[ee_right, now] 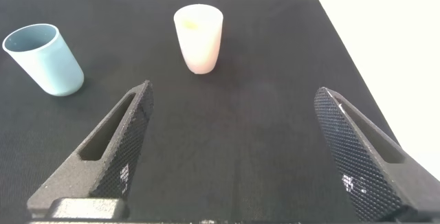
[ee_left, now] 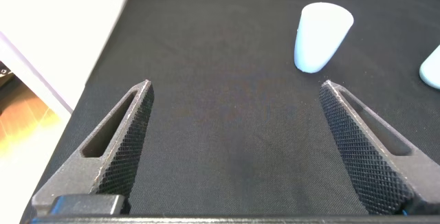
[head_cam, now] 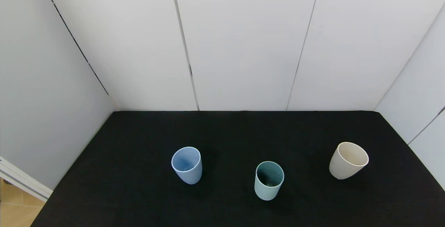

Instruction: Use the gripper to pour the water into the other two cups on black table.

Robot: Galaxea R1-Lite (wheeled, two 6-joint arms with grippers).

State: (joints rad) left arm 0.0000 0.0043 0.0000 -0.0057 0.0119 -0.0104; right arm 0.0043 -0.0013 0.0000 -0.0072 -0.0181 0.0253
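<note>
Left gripper (ee_left: pixel 234 138): fingers (ee_left: pixel 124 141) released, spread wide, grasping nothing, well above bare black counter (ee_left: pixel 220 59). Light blue cup (ee_left: pixel 320 35) upright farther off beyond them, well apart. Right gripper (ee_right: pixel 230 141): fingers (ee_right: pixel 120 145) likewise released and empty, well above the counter, cream-beige cup (ee_right: pixel 199 37) upright ahead, teal-green cup (ee_right: pixel 45 58) off to one side. From the head camera: three cups standing upright in a loose row, well apart from each other, light blue (head_cam: pixel 187 164) at left, teal-green (head_cam: pixel 269 180) in the middle and nearest, cream-beige (head_cam: pixel 348 160) at right. Water not discernible.
</note>
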